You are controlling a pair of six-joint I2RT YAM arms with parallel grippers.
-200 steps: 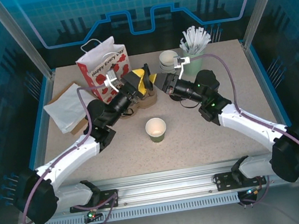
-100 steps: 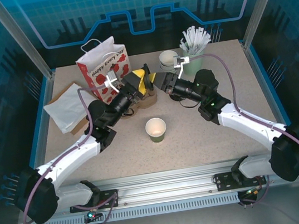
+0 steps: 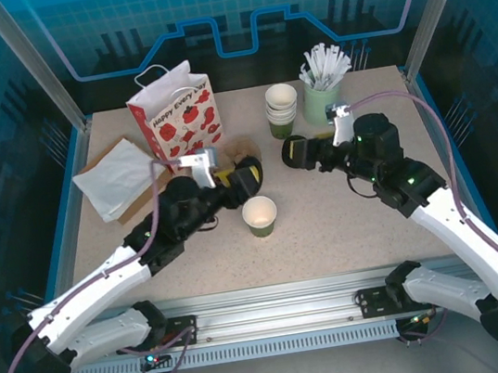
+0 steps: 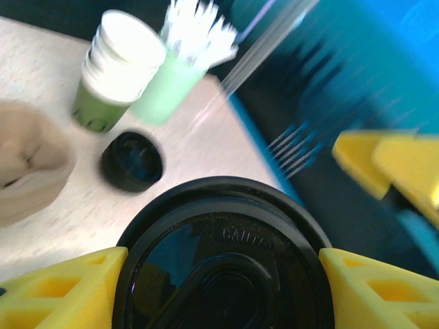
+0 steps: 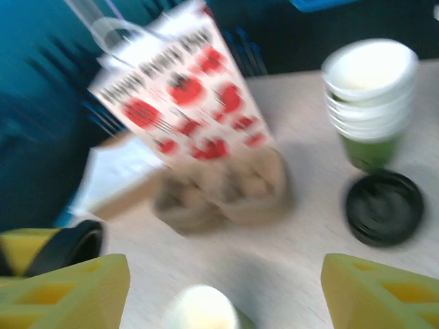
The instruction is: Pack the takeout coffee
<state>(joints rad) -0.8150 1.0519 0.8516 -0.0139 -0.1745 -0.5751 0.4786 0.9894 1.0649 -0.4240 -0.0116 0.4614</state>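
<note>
Right now my left claw (image 3: pixel 248 179) pinches the black lid (image 4: pixel 223 260) by its rim; my right claw (image 3: pixel 294 153) hangs open, empty. Uncapped, the coffee cup (image 3: pixel 260 215) stands on the bench (image 3: pixel 329 221). Pressing the lid down crooked could tip that unsteadied cup.

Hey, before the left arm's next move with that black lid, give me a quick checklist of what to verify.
1. Lid held by the left gripper: ok, a finger sits on each side of its rim.
2. Cup upright and uncovered: ok.
3. Lid lined up over the cup: not ok, in the top view it sits up and to the left of the cup.
4. Right gripper out of the way: ok, it is open, empty and apart from the cup.
5. Free slot in the carrier: ok, its slots are empty.
</note>
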